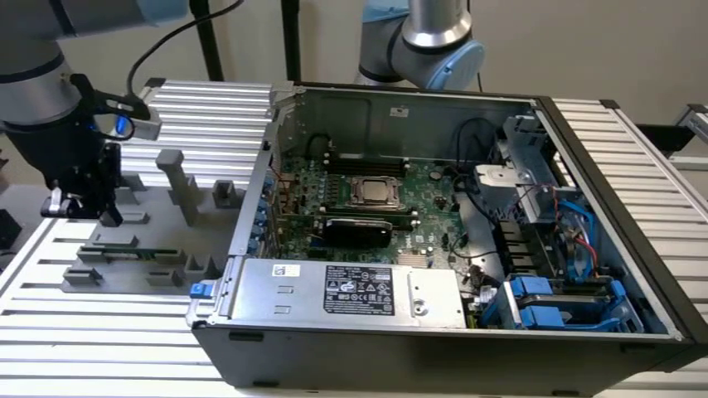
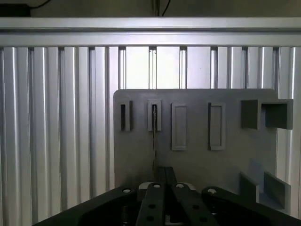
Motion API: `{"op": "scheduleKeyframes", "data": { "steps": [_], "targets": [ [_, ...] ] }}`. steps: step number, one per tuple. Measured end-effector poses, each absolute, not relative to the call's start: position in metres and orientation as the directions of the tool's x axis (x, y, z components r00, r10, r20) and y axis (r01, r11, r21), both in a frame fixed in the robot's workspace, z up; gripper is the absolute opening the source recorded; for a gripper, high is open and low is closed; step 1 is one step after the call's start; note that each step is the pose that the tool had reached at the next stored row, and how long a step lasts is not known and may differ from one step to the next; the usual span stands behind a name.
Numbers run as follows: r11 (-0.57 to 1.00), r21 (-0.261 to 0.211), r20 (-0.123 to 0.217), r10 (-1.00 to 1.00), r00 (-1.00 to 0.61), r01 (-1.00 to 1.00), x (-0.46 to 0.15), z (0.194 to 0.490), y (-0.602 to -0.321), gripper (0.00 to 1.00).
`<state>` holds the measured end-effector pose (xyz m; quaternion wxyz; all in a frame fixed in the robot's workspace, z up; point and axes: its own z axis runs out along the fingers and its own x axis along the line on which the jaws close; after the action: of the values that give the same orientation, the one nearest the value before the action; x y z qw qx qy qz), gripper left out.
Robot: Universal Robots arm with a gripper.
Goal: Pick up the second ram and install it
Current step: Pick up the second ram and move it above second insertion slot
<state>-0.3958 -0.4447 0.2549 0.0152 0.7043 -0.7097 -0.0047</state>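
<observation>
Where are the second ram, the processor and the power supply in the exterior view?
second ram (image 1: 124, 249), exterior view, middle of the slim green stick.
processor (image 1: 374, 192), exterior view, centre of its silver lid.
power supply (image 1: 360, 290), exterior view, on its printed label.

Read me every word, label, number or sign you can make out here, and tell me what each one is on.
Nothing can be quoted.
Black label on the power supply: white print, too small to read.
White sticker on the power supply: too small to read.
Processor: markings not legible.
Grey fixture plate: no text.
</observation>
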Motion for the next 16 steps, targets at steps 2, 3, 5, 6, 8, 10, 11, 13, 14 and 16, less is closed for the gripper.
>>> {"op": "scheduleKeyframes", "data": {
  "steps": [2, 3, 5, 6, 8, 10, 11, 13, 14, 16],
  "targets": [
    [0.005, 0.029, 0.015, -1.0, -0.004, -1.0, -0.396, 0.253, -0.445, 1.0],
    [0.003, 0.029, 0.015, -1.0, -0.003, -1.0, -0.396, 0.252, -0.445, 1.0],
    [0.0, 0.028, 0.015, -1.0, 0.0, -1.0, -0.396, 0.248, -0.445, 1.0],
    [-0.001, 0.029, 0.016, -1.0, 0.001, -1.0, -0.396, 0.246, -0.445, 1.0],
    [-0.003, 0.029, 0.016, -1.0, 0.004, -1.0, -0.396, 0.242, -0.446, 1.0],
    [-0.005, 0.029, 0.016, -1.0, 0.005, -1.0, -0.396, 0.239, -0.446, 1.0],
    [-0.005, 0.029, 0.016, -1.0, 0.006, -1.0, -0.396, 0.237, -0.447, 1.0],
    [-0.006, 0.029, 0.016, -1.0, 0.006, -1.0, -0.396, 0.233, -0.448, 1.0],
    [-0.006, 0.029, 0.016, -1.0, 0.006, -1.0, -0.396, 0.231, -0.449, 1.0],
    [-0.006, 0.028, 0.016, -1.0, 0.006, -1.0, -0.396, 0.228, -0.45, 1.0]
  ]
}}
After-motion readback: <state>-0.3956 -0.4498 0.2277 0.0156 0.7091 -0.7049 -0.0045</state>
